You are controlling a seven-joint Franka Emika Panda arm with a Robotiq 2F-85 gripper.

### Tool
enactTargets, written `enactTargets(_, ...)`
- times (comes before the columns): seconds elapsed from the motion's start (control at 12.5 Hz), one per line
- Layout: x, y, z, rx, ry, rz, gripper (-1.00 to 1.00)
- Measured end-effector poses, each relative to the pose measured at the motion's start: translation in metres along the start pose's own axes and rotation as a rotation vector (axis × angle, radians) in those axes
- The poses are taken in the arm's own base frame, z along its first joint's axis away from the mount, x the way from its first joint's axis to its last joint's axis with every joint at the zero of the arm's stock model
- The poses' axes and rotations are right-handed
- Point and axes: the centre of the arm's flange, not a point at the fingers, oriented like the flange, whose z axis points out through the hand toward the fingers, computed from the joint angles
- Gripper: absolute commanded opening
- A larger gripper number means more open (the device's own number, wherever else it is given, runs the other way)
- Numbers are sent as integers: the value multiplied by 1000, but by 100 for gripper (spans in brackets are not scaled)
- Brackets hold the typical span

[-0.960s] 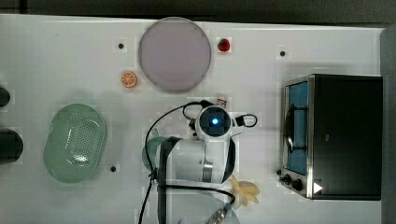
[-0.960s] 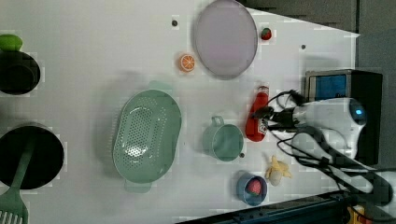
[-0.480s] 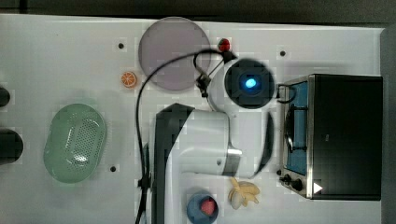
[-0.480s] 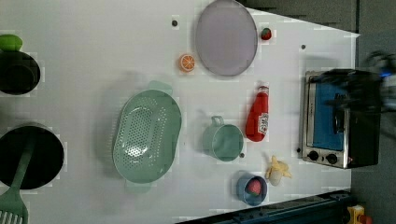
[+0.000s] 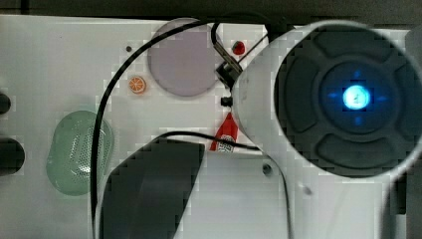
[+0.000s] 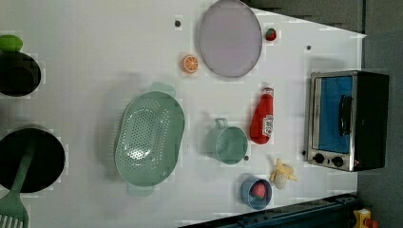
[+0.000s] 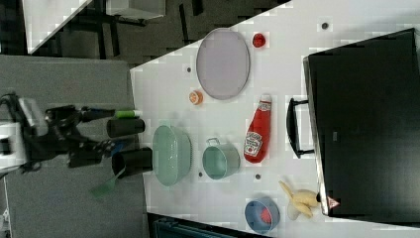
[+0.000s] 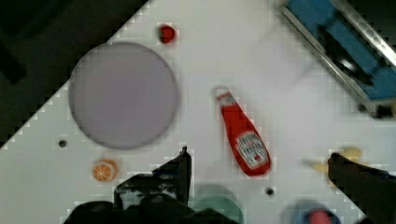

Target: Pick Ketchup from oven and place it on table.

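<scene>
The worktop [image 6: 95, 57] carries everything, and the oven [image 6: 349, 121] stands at the left view's right edge with its blue door shut. Next in size come the grey plate [image 6: 230, 38], the green colander [image 6: 149, 137] and the green cup [image 6: 227, 145]. The ketchup [image 6: 263, 119] lies flat on the worktop between cup and oven, cap toward the plate, touching neither as far as I can see. So the bottle looks already delivered; it is out of the oven and resting on bare surface. Smaller bits sit round it: a banana [image 6: 282, 172], a blue bowl [image 6: 255, 192], an orange slice [image 6: 190, 63] and a strawberry [image 6: 270, 34]. The claw [image 8: 259, 175] hangs high over the bottle, spread fully wide and holding nothing. What remains, I'd judge, is only a clean retreat: lift straight away, keep the cable off the bottle, and leave it lying undisturbed
</scene>
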Motion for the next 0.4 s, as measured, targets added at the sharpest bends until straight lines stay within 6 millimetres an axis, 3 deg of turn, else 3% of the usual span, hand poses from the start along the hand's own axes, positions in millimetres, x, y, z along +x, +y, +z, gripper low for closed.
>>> enactTargets(0.24,4,1,-17,13,8,25,100)
enactTargets(0.4,13,0,-12,-10,2,39,100)
